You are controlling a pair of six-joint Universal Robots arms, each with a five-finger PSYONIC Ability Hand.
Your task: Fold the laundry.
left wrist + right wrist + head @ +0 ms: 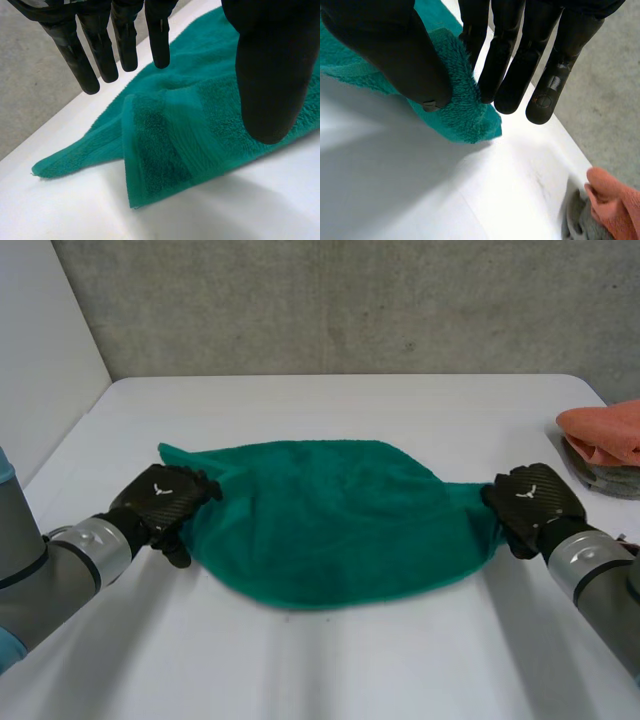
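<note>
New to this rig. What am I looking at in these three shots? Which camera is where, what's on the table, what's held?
It is a two-armed robot at a white table, each arm ending in a black hand. The wide picture comes from a camera behind and between the arms, looking down. The other two come from cameras on the wrists, each looking along its own palm. A green towel stretches between the hands. The right hand pinches one end of it between thumb and fingers. The left hand is at the opposite end; whether it grips is unclear. Near the table's right edge an orange cloth sits on something grey.
</note>
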